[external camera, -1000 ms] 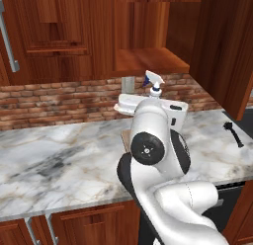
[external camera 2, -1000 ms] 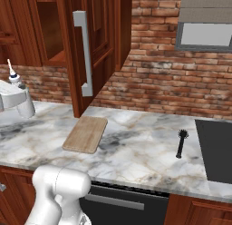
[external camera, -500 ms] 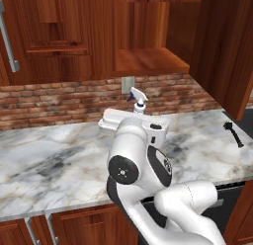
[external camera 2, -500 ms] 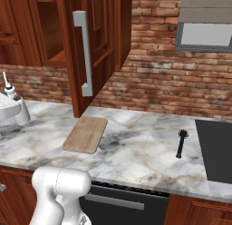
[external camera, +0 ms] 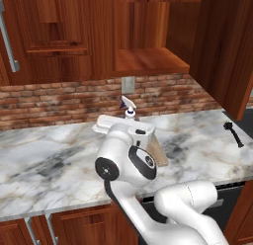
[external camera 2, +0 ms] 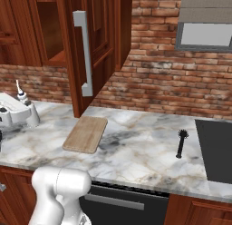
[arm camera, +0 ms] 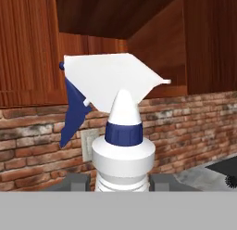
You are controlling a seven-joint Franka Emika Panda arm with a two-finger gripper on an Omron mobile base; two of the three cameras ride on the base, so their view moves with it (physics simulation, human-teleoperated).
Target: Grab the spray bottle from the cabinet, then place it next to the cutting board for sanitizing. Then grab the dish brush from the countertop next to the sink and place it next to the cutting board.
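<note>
the gripper (arm camera: 122, 183) is closed on the spray bottle (arm camera: 121, 127), upright above the countertop (external camera: 44, 160) left of the cutting board (external camera 2: 86, 134), and i think it can tip over if released too high.

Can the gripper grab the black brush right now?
Probably not yet. The gripper is full: its fingers sit on either side of the spray bottle. The brush lies in the open on the countertop, beyond the cutting board, with nothing on it.
</note>
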